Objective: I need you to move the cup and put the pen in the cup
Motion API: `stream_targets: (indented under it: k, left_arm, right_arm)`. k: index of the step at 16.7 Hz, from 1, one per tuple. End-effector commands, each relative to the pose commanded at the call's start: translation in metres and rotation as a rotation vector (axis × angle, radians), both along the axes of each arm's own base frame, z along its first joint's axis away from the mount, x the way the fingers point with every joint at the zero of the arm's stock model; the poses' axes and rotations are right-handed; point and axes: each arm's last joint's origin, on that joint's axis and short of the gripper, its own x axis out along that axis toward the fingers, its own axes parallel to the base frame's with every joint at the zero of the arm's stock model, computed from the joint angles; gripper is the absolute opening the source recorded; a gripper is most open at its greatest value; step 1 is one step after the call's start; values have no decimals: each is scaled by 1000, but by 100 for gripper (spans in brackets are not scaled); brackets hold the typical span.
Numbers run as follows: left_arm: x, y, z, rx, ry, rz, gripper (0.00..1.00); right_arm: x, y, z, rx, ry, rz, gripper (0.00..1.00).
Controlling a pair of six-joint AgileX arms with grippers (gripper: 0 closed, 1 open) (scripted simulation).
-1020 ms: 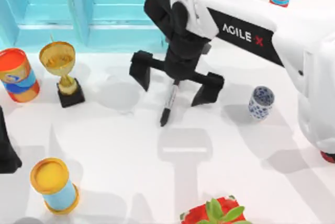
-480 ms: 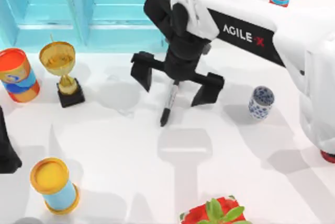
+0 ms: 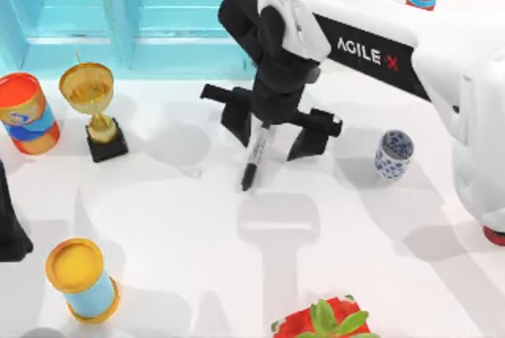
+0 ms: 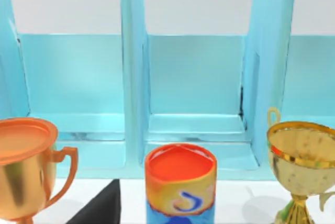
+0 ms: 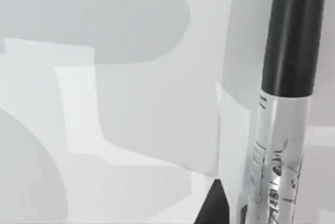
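Two black fingers of the right end effector are standing spread, released, on either side of the slim black marker pen with a white-grey label band, which is lying flat on the white desk near its middle. In the right wrist view the pen is showing its black barrel and printed band just beside a black fingertip. The small white cup with a blue floral pattern is standing upright to the right of the pen, well apart from it. The left end effector is sitting parked at the desk's left edge; I cannot tell its state.
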Motion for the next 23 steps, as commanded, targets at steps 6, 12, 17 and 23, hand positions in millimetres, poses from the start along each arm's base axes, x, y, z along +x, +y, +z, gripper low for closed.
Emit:
stream_targets:
  k: [6,12,17,23]
  left_arm:
    - [0,0,0,0,0,0,100]
    - [0,0,0,0,0,0,100]
    - [0,0,0,0,0,0,100]
    - [0,0,0,0,0,0,100]
  right_arm:
    - [0,0,0,0,0,0,0]
    - [-4,-10,33,-37,-30,18,0]
    - [-41,-4,69,-46,-18,25,0]
    - [-97,-11,131,-29,-38,18,0]
